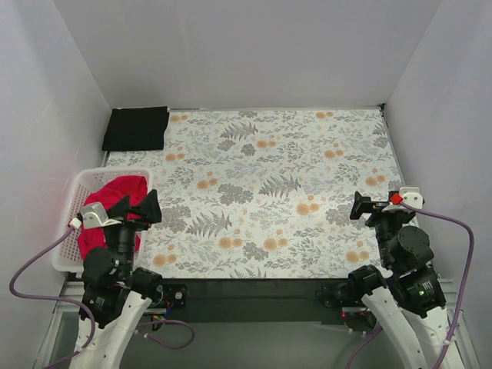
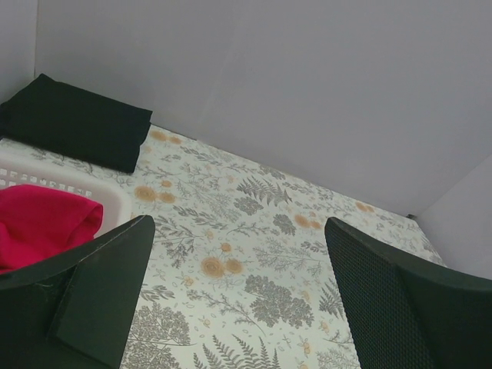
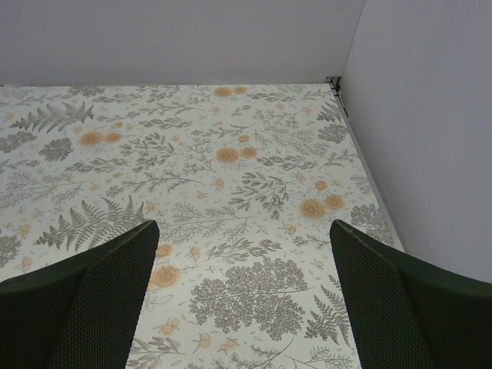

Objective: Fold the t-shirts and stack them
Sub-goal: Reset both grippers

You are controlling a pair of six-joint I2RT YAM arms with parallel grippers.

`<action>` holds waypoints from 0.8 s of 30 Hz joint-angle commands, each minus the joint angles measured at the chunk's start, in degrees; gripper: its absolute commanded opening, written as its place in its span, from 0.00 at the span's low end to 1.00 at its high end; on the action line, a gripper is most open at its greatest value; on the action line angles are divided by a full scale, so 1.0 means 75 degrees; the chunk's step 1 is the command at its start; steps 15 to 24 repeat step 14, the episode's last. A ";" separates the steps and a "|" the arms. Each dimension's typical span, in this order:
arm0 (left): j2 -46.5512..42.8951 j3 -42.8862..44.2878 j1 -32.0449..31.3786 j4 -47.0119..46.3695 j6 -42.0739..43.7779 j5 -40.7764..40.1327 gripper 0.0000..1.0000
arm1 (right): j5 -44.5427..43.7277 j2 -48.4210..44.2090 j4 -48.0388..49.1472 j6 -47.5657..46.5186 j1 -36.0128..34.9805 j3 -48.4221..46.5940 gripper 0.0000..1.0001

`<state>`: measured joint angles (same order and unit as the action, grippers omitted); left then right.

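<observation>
Floral-print table cover (image 1: 277,192), ferns and orange blossoms, walled in plain white on three sides.

- Left gripper (image 1: 138,209): jaws spread wide, nothing between them; hangs over the inner edge of the basket.
- Right gripper (image 1: 367,206): jaws equally wide, nothing held; poised over bare cloth at the right side, well apart from both garments.
- Red-pink t-shirt (image 1: 123,188): unfolded, bunched in a heap inside the white lattice basket (image 1: 77,188) at the left edge.
- Black t-shirt (image 1: 136,128): folded flat, lying in the far left corner against the wall.

Hazards, as judged: a pinch into the heap may catch several layers, so the red-pink shirt comes out twisted. Cloth snagging the lattice could drag or tip the light basket. A deep reach risks striking the basket rim.
</observation>
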<state>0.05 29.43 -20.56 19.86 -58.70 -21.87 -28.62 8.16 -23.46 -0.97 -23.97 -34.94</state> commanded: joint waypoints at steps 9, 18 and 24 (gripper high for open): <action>-0.0359 -0.0385 -0.0001 -0.0842 0.0162 -0.0037 0.97 | 0.0031 -0.0374 0.0691 -0.0128 0.0031 0.0240 0.98; -0.0359 -0.0713 -0.0001 -0.1428 0.0022 0.0056 0.98 | 0.0171 -0.0397 0.0831 -0.0152 0.0031 0.0381 0.98; -0.0359 -0.0713 -0.0001 -0.1428 0.0022 0.0056 0.98 | 0.0171 -0.0397 0.0831 -0.0152 0.0031 0.0381 0.98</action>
